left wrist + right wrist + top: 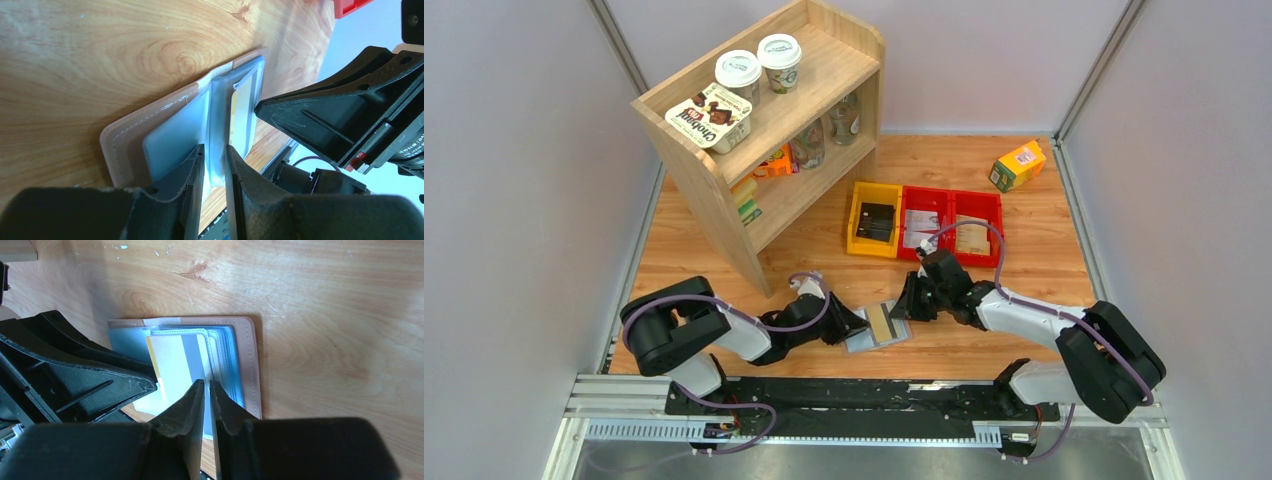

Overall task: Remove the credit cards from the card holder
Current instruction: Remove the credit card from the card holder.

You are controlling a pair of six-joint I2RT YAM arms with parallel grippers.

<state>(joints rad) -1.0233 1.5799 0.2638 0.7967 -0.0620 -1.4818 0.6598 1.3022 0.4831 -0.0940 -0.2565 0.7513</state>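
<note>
Left gripper: our left gripper has its jaws part open around a clear leaf of the card holder, near its middle fold, and does not yet pin it in place.
Right gripper: our right gripper is nearly closed, only a sliver of gap showing. It appears to pinch the holder's pocket by the long striped edge of the tan-yellow card, though the contact itself is hidden between the fingers.
Card holder: it lies open and flat on the wooden table, directly between our two grippers, blue pockets up and its taupe border showing round the edge.
Card: it sits on top of the blue pockets, partly clear of them, with its grey stripe facing up. We cannot tell whether more cards remain in the stacked slots beside it.
Key relation: the card's long axis, marked by the stripe, runs straight in line with our right fingers. We judge that a pull back along that line should slide it free.
Nearer arm: both touch the holder, and the right one is on the pocket by the card's edge.
Risk: if our left grip slips, the holder may drag along with the card.
</note>
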